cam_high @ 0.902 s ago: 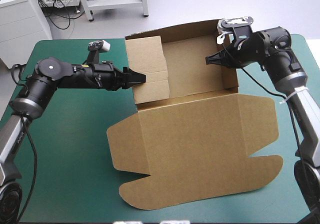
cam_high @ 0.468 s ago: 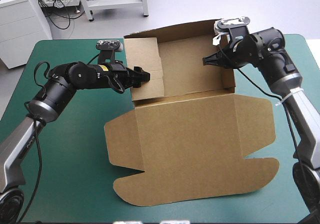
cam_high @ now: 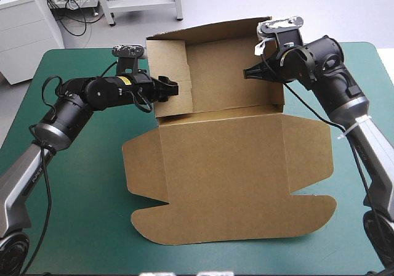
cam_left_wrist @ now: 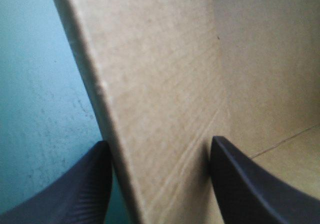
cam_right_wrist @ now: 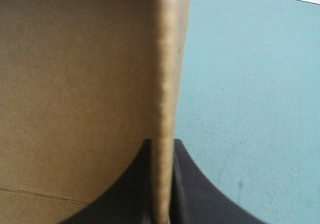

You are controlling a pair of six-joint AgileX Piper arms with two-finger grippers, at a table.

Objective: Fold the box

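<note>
Teal-green table [cam_high: 80, 183] carries box [cam_high: 228, 171]: lid flat toward near edge, walls raised at far side. My left gripper [cam_high: 171, 89] straddles left wall, one finger each side. My right gripper [cam_high: 249, 73] pinches right wall, fingers nearly together.

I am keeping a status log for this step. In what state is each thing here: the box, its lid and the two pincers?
box: open tray, back and side walls raised.
lid: flat on the teal-green cover, flaps spread.
left pincer: still open, closing on the box's left wall.
right pincer: shut on the box's right wall.
</note>
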